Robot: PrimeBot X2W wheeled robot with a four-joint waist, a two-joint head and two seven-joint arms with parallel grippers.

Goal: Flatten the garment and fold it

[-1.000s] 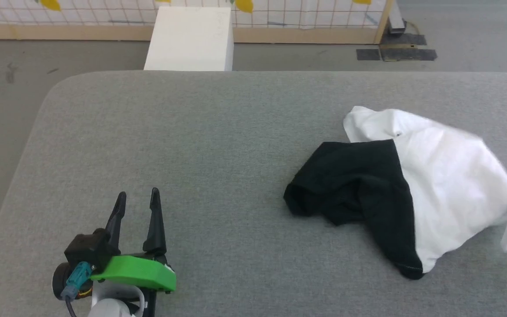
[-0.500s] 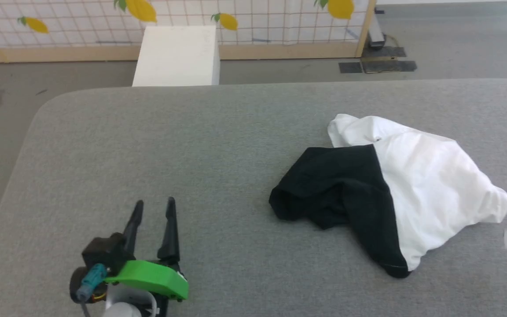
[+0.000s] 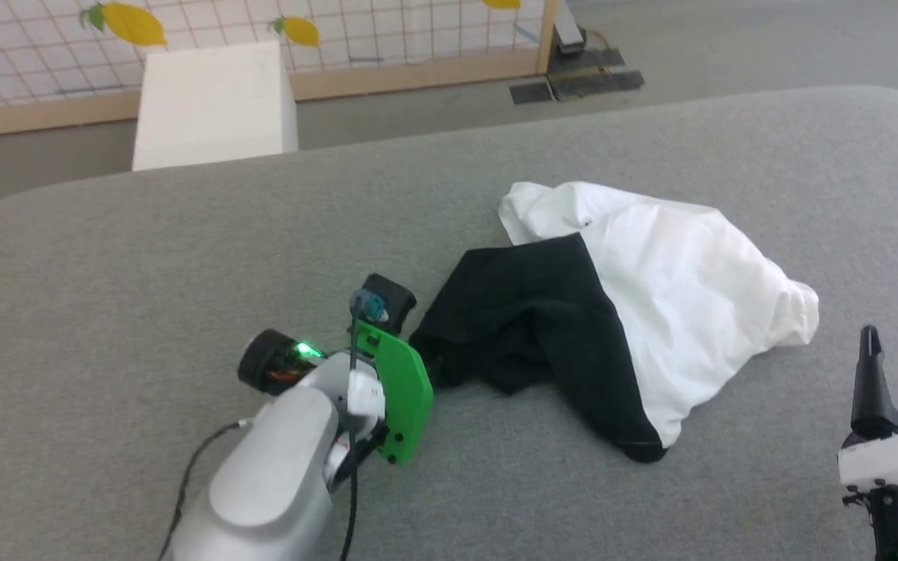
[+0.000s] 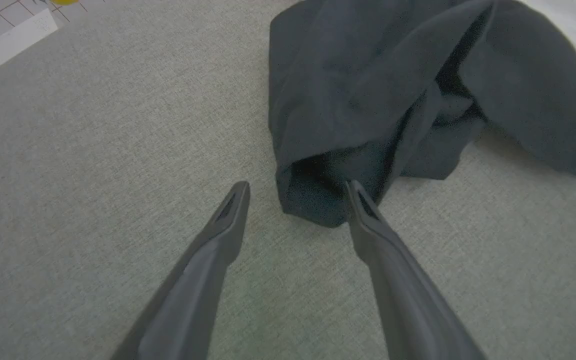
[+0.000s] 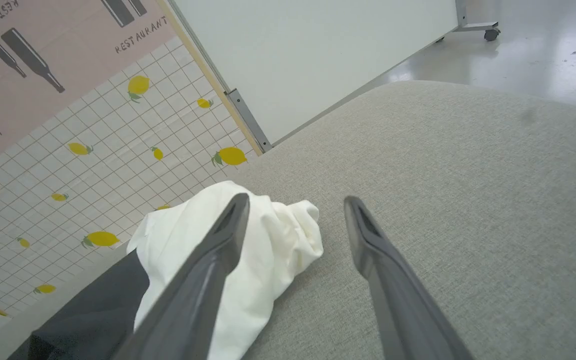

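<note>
Left gripper (image 4: 295,192) gone from lower left of head frame to black sleeve bunch at centre. Head camera swung too, so part of shift is view. Fingers apart, tips either side of fold, nothing pinched. Right gripper (image 3: 892,347) lower right, fingers apart, empty. Garment (image 3: 675,280) crumpled centre-right on grey table (image 3: 145,257) — flattening begun, left gripper's pinch likely next.

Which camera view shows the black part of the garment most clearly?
The left wrist view: the black part is close, its folds plain, its bunched end just ahead of the open left gripper. The head view gives its whole outline beside the white body, but smaller. The right wrist view catches a dark corner.
</note>
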